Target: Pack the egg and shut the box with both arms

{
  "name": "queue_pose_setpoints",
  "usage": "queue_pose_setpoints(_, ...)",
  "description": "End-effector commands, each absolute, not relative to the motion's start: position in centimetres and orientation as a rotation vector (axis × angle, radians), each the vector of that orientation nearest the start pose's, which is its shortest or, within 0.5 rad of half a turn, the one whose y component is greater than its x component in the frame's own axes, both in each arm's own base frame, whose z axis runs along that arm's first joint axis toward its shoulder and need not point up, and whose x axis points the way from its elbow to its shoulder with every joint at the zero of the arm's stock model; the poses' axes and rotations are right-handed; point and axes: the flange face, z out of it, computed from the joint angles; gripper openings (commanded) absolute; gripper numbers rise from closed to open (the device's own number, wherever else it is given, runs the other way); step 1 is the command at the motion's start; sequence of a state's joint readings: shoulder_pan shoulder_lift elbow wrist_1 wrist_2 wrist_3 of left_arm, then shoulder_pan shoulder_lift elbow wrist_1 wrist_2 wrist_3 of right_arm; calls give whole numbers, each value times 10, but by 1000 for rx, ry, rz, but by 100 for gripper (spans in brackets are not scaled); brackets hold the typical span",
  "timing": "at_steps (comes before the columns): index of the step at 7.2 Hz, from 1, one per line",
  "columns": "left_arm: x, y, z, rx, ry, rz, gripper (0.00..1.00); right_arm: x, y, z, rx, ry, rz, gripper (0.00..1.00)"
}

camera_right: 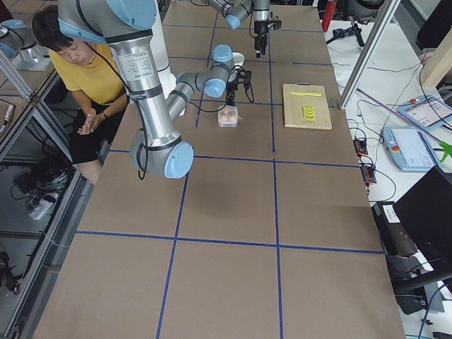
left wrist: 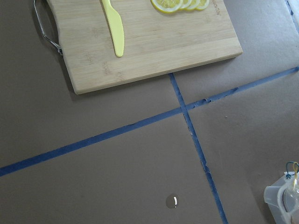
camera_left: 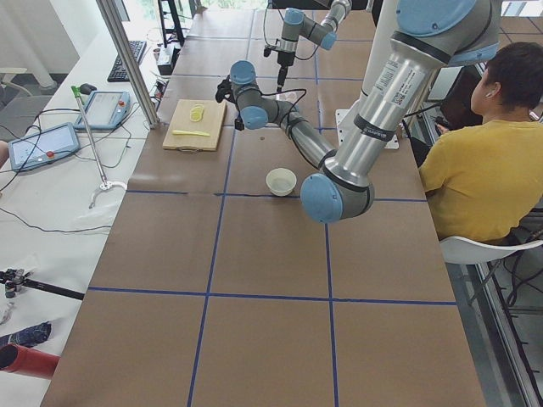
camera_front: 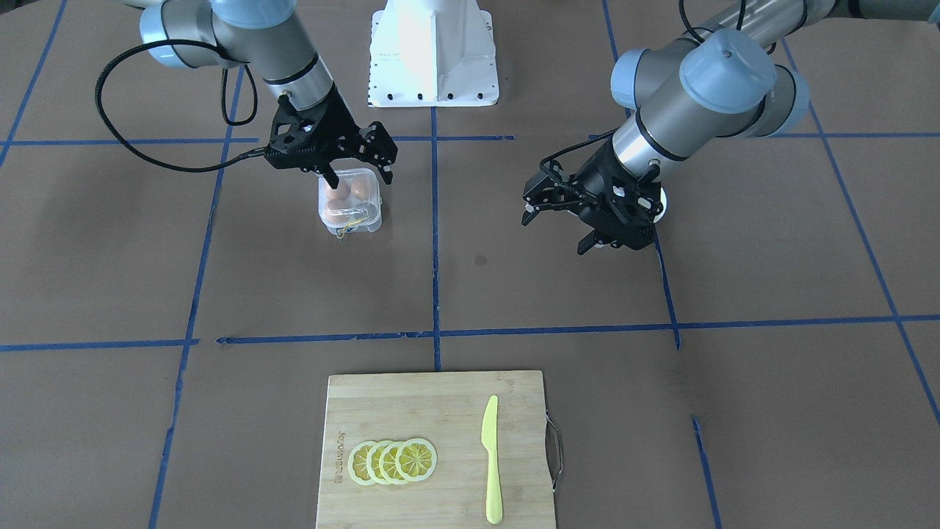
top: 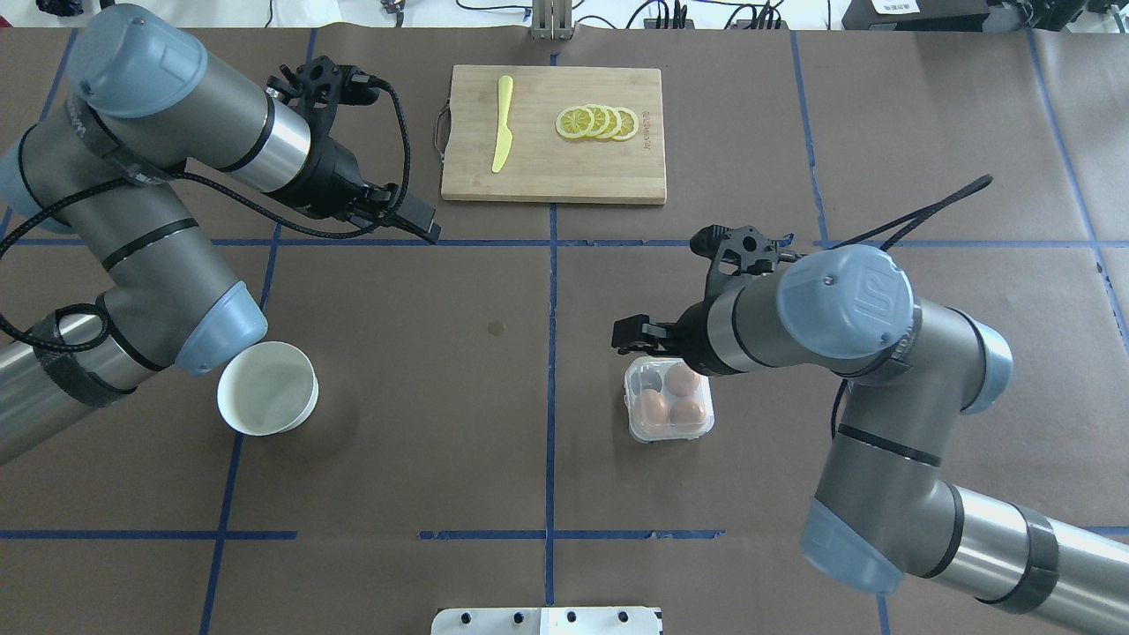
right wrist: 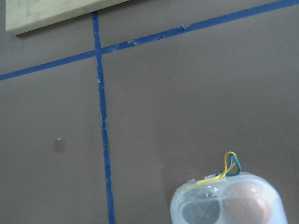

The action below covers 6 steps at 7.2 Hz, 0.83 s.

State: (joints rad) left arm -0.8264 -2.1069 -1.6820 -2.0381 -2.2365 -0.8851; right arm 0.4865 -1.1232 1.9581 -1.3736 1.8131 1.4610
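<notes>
The clear egg carton (top: 669, 401) sits right of the table's middle. It holds three orange-brown eggs (top: 682, 379), and the cell toward the board is empty. Its clear lid seems to lie over the cells, with the yellow cord (right wrist: 227, 163) at its far edge. I cannot tell if it is latched. My right gripper (camera_front: 358, 176) is open above the carton (camera_front: 351, 206), both fingertips well clear of its top. My left gripper (camera_front: 557, 231) is open and empty, raised above the table well left of the carton. The carton's corner shows in the left wrist view (left wrist: 282, 200).
A round white bowl (top: 267, 388) stands under the left arm's elbow. A bamboo cutting board (top: 553, 132) at the far edge carries a yellow knife (top: 502, 123) and lemon slices (top: 598, 122). The white base block (camera_front: 433, 55) is on the robot's side. A person sits beside the table (camera_left: 475, 170).
</notes>
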Motion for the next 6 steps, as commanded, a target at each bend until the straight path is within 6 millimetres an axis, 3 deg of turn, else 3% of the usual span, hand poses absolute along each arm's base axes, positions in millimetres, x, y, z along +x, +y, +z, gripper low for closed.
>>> queue_pose_setpoints(1,368,-527,254,318,1159,254,98,-448,-371,205,104,-1048,237,100)
queue_pose_setpoints(3,316,-545,312,388,1073,317,99,-394,-379,262,112,-977,266,100)
queue_pose_setpoints(4,277,-554,346,414,1033,354,99,-360,-402,293,146,-924,194,100)
queue_pose_setpoints(6,205,-568,401,484,938,409,99,-257,-456,364,154,-853,84,100)
